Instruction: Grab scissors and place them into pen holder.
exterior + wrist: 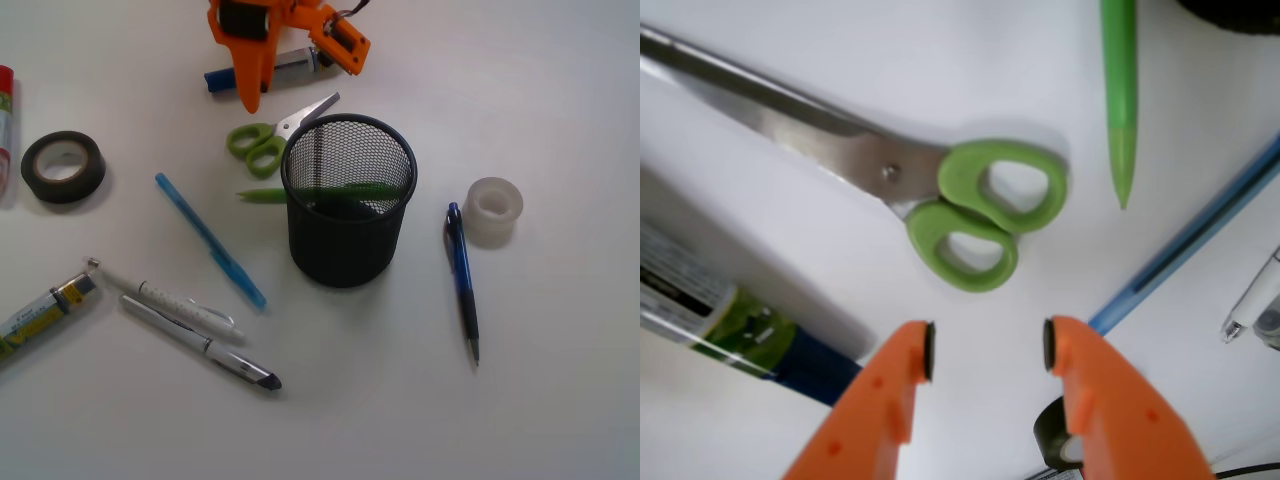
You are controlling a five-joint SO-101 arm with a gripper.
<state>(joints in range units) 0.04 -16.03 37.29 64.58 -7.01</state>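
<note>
Orange fingers (988, 350) fill the bottom of the wrist view, spread apart with nothing between them, and the bare white surface (970, 60) shows through the gap. Just beyond their tips lie the scissors (975, 212), flat on the surface, their two lime-green loop handles nearest the fingers and the silver blades running away toward the upper left of that view. Nothing touches them.

Taking the pen holder (348, 200) as the landmark in the front view: it stands upright near the middle of the surface, and the scissors (268, 140) lie just beside its upper-left rim, outside it, blades pointing up and to the right. The orange arm hangs above the scissors at the top edge. A thin green pen (262, 195) lies left of the holder's wall, its length running behind the mesh. A light blue pen (210, 240) lies farther left, slanted, and two white pens (190, 325) lie to the lower left. A black tape roll (63, 167) sits well to the left. To the holder's right lie a dark blue pen (463, 280) and a clear tape roll (494, 210). A blue-capped glue stick (265, 72) lies under the arm, above the scissors.
</note>
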